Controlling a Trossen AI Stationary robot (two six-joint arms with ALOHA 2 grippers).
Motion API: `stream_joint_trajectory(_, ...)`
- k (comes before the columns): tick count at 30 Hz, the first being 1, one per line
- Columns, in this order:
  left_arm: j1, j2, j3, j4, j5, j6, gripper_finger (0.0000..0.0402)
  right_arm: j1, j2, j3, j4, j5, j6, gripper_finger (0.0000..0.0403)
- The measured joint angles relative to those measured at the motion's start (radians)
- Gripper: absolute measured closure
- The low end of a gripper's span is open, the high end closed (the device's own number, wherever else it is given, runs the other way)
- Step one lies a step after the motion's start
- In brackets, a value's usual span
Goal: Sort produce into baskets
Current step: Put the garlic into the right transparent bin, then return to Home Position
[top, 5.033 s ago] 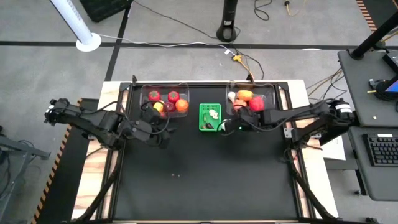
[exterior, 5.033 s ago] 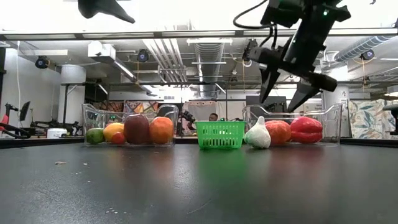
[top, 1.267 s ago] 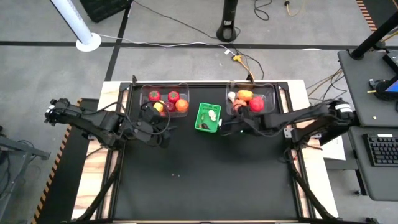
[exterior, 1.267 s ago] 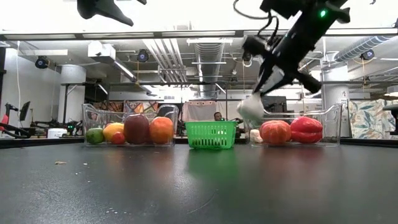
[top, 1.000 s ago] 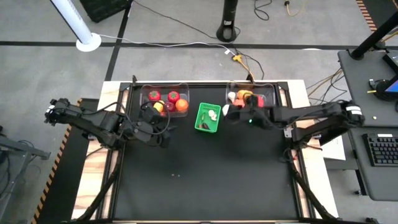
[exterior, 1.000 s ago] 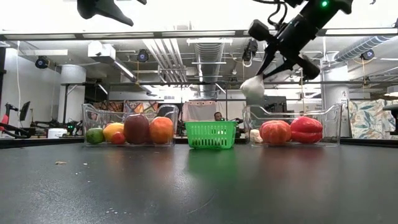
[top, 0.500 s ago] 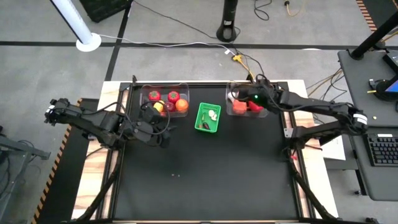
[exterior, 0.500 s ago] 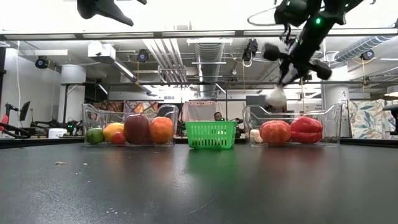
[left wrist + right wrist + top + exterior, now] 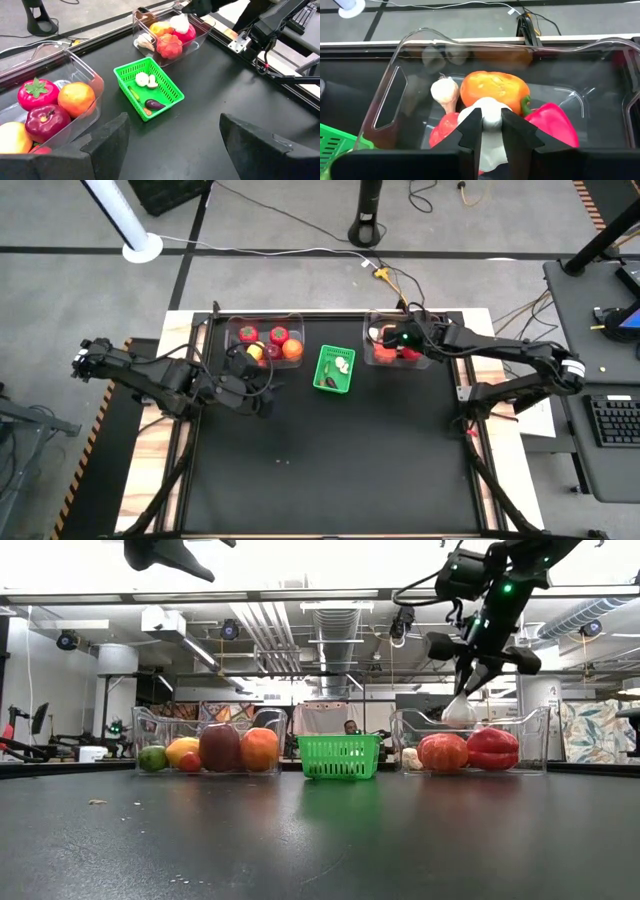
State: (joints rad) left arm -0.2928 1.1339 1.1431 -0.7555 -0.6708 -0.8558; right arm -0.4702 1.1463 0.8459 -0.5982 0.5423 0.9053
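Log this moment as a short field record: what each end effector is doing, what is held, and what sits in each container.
right end effector: shut on white garlic, above the right clear bin
left end effector: open, empty, near the left clear bin
right clear bin contents: orange pumpkin, red pepper, another garlic bulb
left clear bin contents: red, orange and yellow fruits
green basket: a few small pieces, white and purple

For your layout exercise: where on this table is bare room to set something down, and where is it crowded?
Free: the wide black table in front of the bins, and the gaps beside the green basket. Crowded: the left bin, and the right bin, where the right hand holds a garlic.
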Motion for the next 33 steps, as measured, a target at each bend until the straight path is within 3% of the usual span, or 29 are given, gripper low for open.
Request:
stream_joint_trajectory(14,0.0,0.0,0.0,0.004,0.008,0.0,0.0114,0.012,-0.019,0.0,-0.022,-0.022,0.013,0.0237)
stream_joint_trajectory(19,0.0,0.005,0.0,0.096,0.041,-0.025,0.0113,0.077,-0.083,0.0,-0.018,0.038,0.01,0.0223)
stream_joint_trajectory(26,-0.008,-0.024,-0.056,0.452,0.063,0.341,0.0113,0.175,-0.209,0.0,-0.012,0.096,-0.037,0.0229)
stream_joint_trajectory(30,-0.006,-0.112,-0.24,0.669,0.067,0.389,0.0113,0.248,-0.249,0.0,0.027,0.103,-0.122,0.0234)
stream_joint_trajectory(33,-0.003,-0.197,-0.419,0.916,0.15,0.452,0.0113,0.324,-0.257,-0.025,0.135,0.104,-0.214,0.0238)
